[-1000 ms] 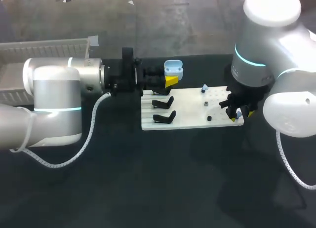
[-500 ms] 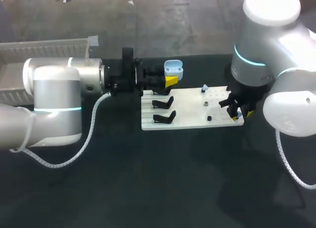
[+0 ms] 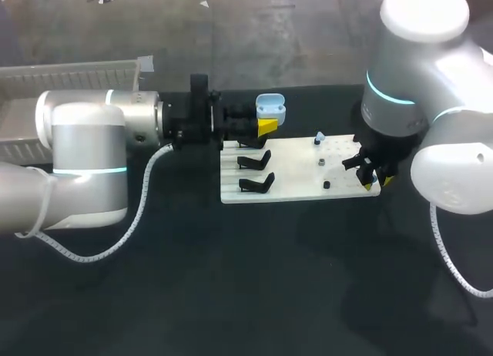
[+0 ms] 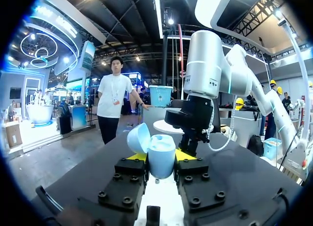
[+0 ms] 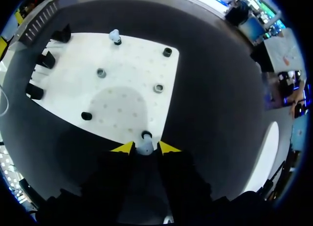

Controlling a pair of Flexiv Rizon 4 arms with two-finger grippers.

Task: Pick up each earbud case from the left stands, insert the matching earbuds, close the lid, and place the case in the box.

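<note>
Head view, left gripper [image 3: 266,125]: clamped from two sides on the earbud case [image 3: 270,107], just past the far edge of the white board [image 3: 293,179], toward its left corner.
Head view, earbud case: pale blue, lid swung open, held clear of the dark worktop [image 3: 231,279].
Head view, right gripper [image 3: 373,179]: at the board's right edge, close to its near corner, tips drawn close together.
Head view, black stands [image 3: 256,162]: in a row along the board's left edge.
Head view, second earbud [image 3: 319,136]: upright at the board's far edge.
Head view, box [image 3: 69,75]: white, at the far left, behind the left arm [image 3: 85,140].
Left wrist view, earbud case: gripped between the yellow fingertips [image 4: 138,157], lid tipped back to one side.
Left wrist view, right arm [image 4: 205,64]: straight ahead beyond the case, reaching down to the board.
Right wrist view, right gripper: pinching a pale blue earbud [image 5: 145,148] between both yellow tips.
Right wrist view, earbud: at the board's corner, touching or just beside a black holder [image 5: 146,135]; cannot tell which.
Right wrist view, other holders [image 5: 158,88]: small and round, scattered over the board's middle.
</note>
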